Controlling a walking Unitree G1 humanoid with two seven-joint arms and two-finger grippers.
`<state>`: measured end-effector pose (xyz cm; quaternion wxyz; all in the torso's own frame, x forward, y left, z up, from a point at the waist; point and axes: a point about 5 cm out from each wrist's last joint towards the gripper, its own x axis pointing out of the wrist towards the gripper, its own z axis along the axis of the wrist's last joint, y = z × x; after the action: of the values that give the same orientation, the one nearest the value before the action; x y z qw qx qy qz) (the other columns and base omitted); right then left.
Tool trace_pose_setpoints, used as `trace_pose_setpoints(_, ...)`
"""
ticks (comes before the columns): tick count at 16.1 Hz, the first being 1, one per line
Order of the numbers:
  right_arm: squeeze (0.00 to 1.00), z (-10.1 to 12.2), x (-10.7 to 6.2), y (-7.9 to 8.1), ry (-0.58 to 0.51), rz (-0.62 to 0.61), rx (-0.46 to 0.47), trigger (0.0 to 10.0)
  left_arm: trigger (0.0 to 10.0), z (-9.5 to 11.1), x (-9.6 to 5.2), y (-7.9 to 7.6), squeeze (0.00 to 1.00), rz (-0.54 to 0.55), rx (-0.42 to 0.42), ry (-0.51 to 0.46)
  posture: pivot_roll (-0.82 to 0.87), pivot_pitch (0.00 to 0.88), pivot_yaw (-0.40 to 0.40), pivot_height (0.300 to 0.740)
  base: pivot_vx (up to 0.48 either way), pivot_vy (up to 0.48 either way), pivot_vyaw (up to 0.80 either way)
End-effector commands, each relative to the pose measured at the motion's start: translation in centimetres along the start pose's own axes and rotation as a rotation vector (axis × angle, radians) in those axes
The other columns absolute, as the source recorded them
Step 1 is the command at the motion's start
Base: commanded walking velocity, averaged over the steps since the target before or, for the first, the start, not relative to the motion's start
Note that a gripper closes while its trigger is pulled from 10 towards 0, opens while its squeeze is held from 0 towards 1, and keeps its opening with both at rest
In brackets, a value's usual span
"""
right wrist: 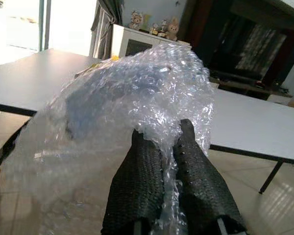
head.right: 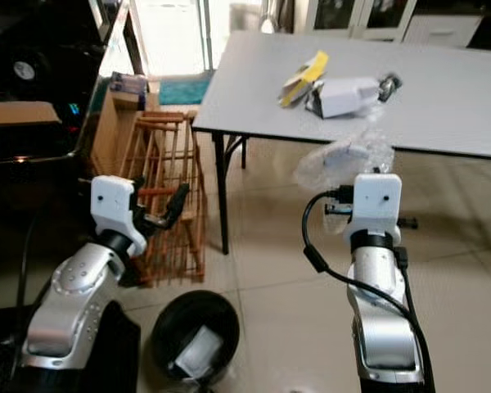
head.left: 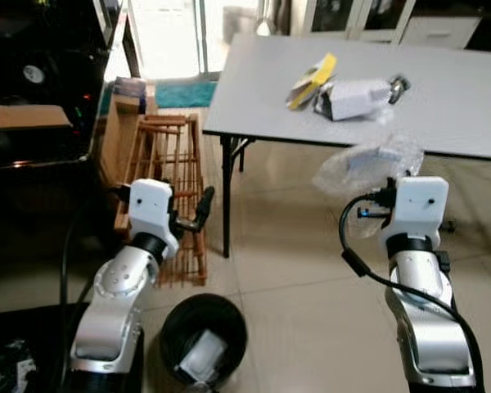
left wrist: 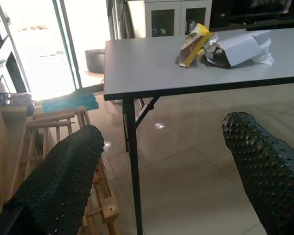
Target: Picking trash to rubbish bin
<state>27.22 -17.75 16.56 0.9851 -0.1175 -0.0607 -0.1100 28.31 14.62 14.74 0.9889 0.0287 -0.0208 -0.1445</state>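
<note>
My right gripper (right wrist: 169, 142) is shut on a crumpled sheet of clear bubble wrap (head.left: 367, 164), held up in front of the grey table's (head.left: 458, 106) near edge. On the table lie a yellow packet (head.left: 311, 79) and a white torn box (head.left: 356, 98). A black round rubbish bin (head.left: 203, 336) stands on the tiled floor between my arms, with a white piece of trash inside. My left gripper (head.left: 198, 211) is open and empty, raised beside a wooden rack; its two black fingers (left wrist: 63, 176) stand wide apart in the left wrist view.
A wooden slatted rack (head.left: 168, 188) leans left of the table leg (head.left: 227, 196). A dark cabinet with a cardboard box (head.left: 24, 116) is at far left. A teal mat (head.left: 184, 93) lies by the bright doorway. Tiled floor (head.left: 303, 286) spreads out under the table.
</note>
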Motion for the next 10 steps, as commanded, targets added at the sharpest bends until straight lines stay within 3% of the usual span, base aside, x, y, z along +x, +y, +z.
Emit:
trace_pose_setpoints(1,0.00,-0.21,0.13,-0.48,0.009,-0.013,-0.012,10.0,10.0,0.16,0.16,-0.38,0.00,-0.015,0.010,-0.004,0.02,0.109,-0.001,0.740,0.000,0.000,0.00)
trace_pose_setpoints(8,0.00,-0.33,0.23,-0.13,0.011,-0.009,-0.006,10.0,10.0,-0.06,0.25,-0.59,0.00,-0.035,0.008,0.015,0.03,0.100,0.004,0.740,0.000,0.000,0.00)
trace_pose_setpoints(10,0.00,-0.42,0.22,-0.12,0.014,-0.009,-0.005,10.0,10.0,-0.09,0.26,-0.56,0.00,-0.040,0.011,0.018,0.03,0.100,0.007,0.740,-0.263,0.000,0.00)
